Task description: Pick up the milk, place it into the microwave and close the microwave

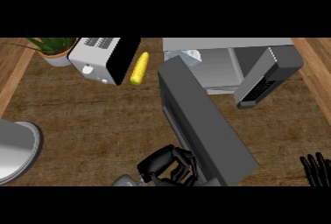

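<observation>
- The microwave (226, 65) is seen at about 1 o'clock on the counter (97, 118), its cavity facing the viewer and standing open.
- The microwave door (203, 122) is swung outward, running as a long dark slab from about 12 o'clock down toward 5 o'clock.
- The milk (184, 56) is observed as a pale carton at the left of the microwave cavity, just behind the top end of the door; only its upper part is visible.
- The left hand (167, 166) is found at about 6 o'clock, its fingers curled and lying against the near edge of the door. Nothing is seen enclosed in it.
- The right hand (317, 168) is noted at about 4 o'clock by the view's edge, fingers straight and pointing up, clear of all objects.
- A toaster (103, 59) is placed at about 11 o'clock, with a corn cob (139, 69) lying just beside its right face.
- A potted plant (55, 50) is recorded at about 10 o'clock, just beside the toaster.
- A grey rounded object (16, 148) is seen at about 8 o'clock, cut by the view's edge; its nature cannot be told.
- A dark grey slanted part (265, 78) at about 2 o'clock is noted by the microwave's right side; its nature cannot be told.
</observation>
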